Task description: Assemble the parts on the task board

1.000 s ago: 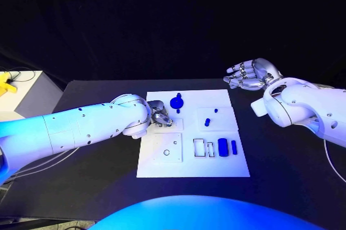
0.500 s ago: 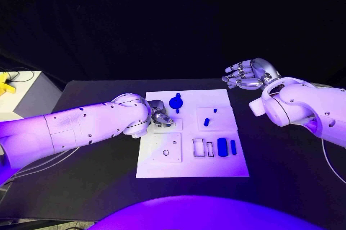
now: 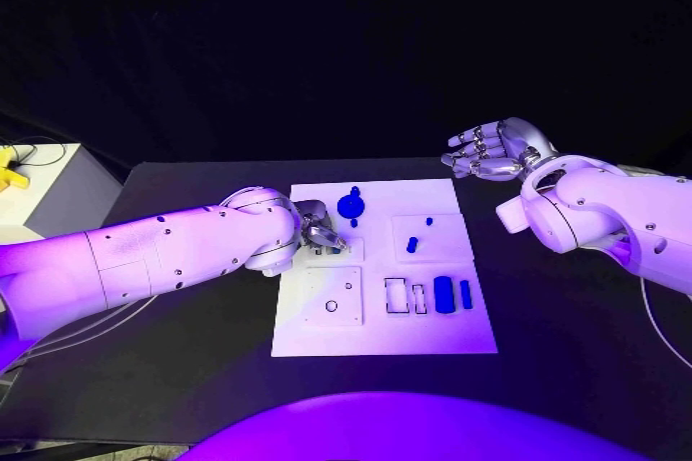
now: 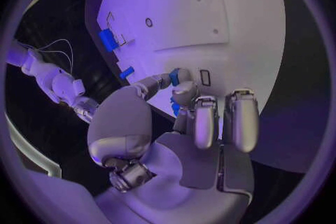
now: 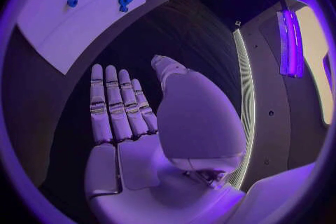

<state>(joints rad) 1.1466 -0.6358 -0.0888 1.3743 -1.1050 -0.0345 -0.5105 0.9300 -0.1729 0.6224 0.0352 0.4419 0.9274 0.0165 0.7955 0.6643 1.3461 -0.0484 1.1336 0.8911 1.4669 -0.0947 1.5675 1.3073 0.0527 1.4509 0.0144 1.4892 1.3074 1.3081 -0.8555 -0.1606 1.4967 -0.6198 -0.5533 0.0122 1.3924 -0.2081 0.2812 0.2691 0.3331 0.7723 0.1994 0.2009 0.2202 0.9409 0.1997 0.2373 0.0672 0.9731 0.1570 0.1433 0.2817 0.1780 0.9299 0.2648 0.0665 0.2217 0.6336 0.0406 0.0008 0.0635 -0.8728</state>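
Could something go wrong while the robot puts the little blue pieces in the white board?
Maybe. The left hand pinches a small blue part just at its fingertips over the task board, so the part could slip out or go in crooked. The left arm also hides that spot in the head view, which makes aiming harder. The right hand is open, off the board, too far to help.

The right hand (image 5: 133, 123) is held flat over the worktop (image 5: 175, 33), fingers straight, well apart from the board (image 5: 63, 22).
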